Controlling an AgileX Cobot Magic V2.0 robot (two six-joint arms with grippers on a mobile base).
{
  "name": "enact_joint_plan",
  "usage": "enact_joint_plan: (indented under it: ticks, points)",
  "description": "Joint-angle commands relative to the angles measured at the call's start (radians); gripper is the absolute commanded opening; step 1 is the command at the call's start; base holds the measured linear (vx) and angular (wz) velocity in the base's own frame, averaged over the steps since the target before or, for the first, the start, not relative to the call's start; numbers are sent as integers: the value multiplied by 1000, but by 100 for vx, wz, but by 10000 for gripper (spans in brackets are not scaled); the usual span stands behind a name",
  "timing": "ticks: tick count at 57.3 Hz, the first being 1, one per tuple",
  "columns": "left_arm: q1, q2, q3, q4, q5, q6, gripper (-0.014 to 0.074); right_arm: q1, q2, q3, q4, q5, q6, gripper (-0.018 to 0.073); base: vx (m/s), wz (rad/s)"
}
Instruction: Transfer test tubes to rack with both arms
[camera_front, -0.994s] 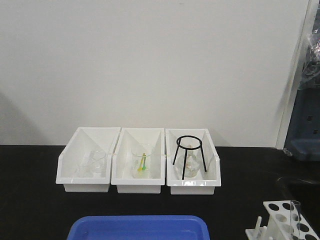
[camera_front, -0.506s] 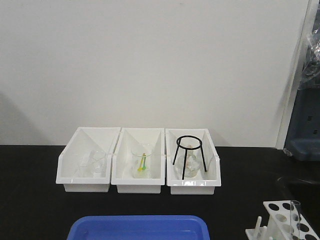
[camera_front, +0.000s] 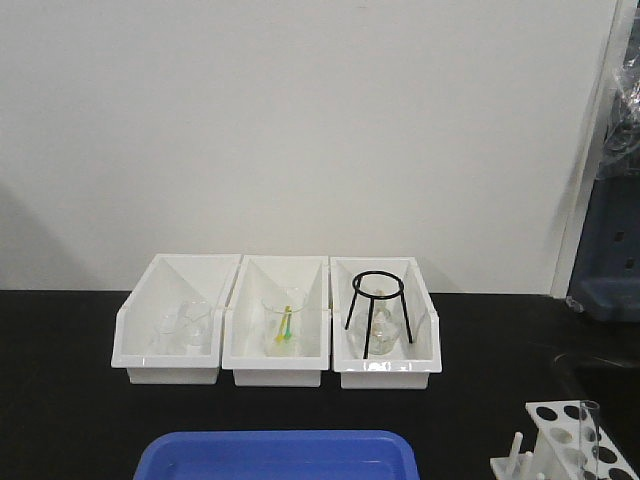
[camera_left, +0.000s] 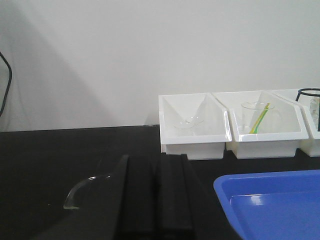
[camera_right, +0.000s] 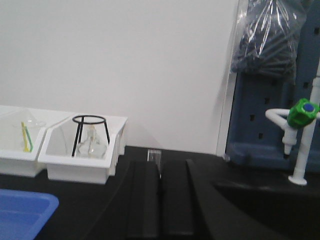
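At bench's right edge, rack (camera_front: 565, 440) holds one test tube (camera_front: 590, 430); another tube (camera_left: 82, 187) lies loose. Left gripper (camera_left: 159, 195) & right gripper (camera_right: 161, 200) fingers pressed together, holding nothing; most work left.

Soft, even light — slightly blurred views, grey shadow on left wall (camera_front: 40, 230).

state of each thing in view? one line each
Left gripper: shut, holding nothing visible.
Right gripper: shut, holding nothing visible.
Rack: upright, one tube standing in it.
Blue tray: no tubes visible.
Black tripod: upright in the right-hand bin.
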Motion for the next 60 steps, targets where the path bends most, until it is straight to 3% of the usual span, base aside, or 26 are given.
enact_joint_plan:
  ticks: [1,8,60]
  points:
    - [3,-3,-26,-6,-73,-5,-6,-6,-22,40,-10,-108,0,-15,0,0]
    - [3,-2,-26,-6,-73,-5,-6,-6,-29,36,-7,-30,0,-13,0,0]
    - [3,-3,-26,-6,-73,-4,-6,-6,-28,36,-4,-33,-1,-12,0,0]
